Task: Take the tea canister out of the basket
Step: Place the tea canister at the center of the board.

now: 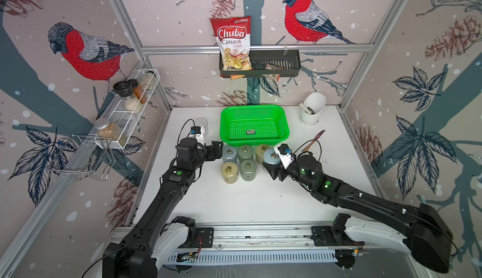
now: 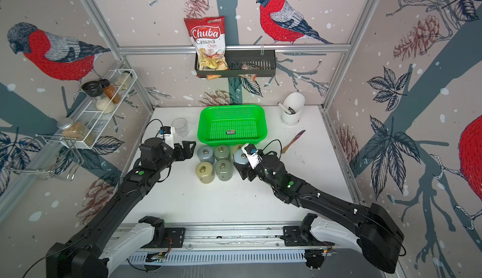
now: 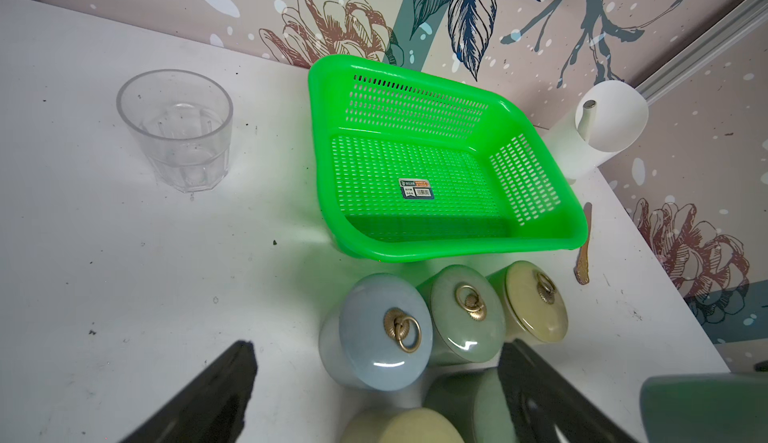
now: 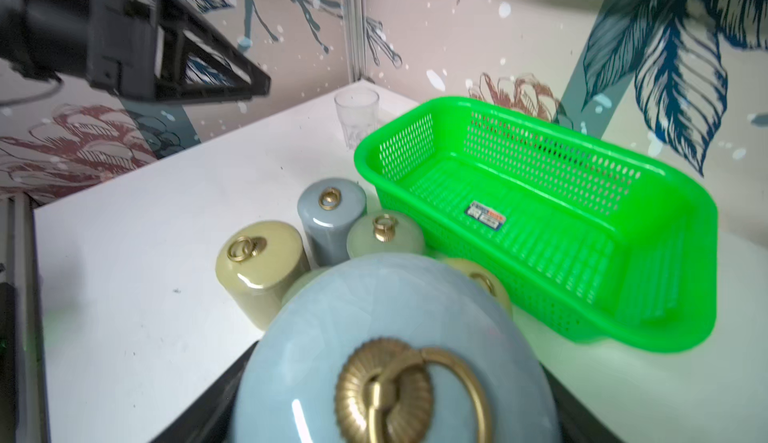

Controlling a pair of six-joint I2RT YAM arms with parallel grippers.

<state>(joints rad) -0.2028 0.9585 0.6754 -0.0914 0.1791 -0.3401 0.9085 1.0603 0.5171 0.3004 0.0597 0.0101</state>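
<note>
Five canisters (image 1: pixel 229 172) stand mid-bench by basket (image 1: pixel 253 142); R end effector (image 1: pixel 272 163) clamps sixth canister (image 1: pixel 270 155), pale blue. L end effector (image 1: pixel 217 150) wide open, empty, just beside them.

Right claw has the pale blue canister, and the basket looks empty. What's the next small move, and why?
Probably lower the pale blue canister onto bare table beside the other canisters. The right claw grips it outside the basket, which holds only its sticker, so just set-down remains.
</note>
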